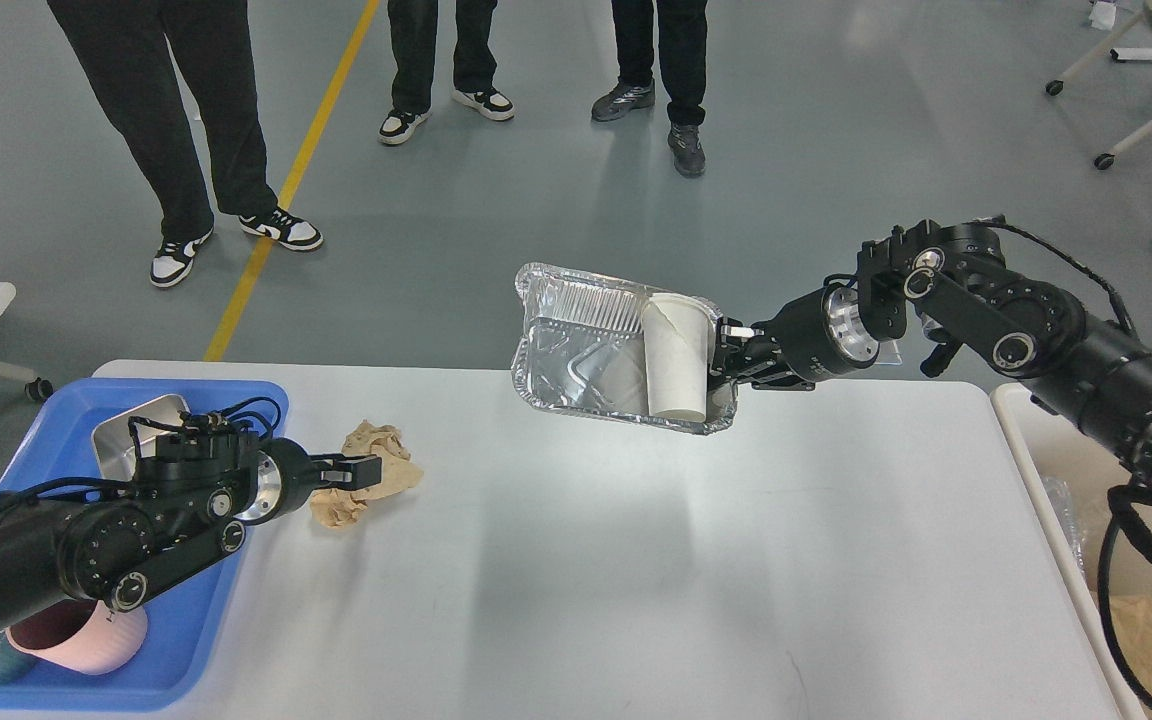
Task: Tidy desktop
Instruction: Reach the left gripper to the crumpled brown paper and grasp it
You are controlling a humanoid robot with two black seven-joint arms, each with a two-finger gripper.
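Observation:
The white desktop (636, 560) fills the lower view. My right gripper (726, 358) is shut on the right rim of a crinkled foil tray (576, 350) and holds it tilted above the desktop's far edge. A white paper cup (678, 355) lies inside the tray against its right end. A crumpled brown paper ball (381, 480) lies on the desktop at the left. My left gripper (361, 472) reaches over the paper ball's left part; its fingers are seen end-on, so open or shut is unclear.
A blue plastic tray (166, 670) at the left holds a steel square container (131, 435) and a pink mug (76, 635). A beige bin (1066, 520) stands past the right edge. Several people stand on the floor beyond.

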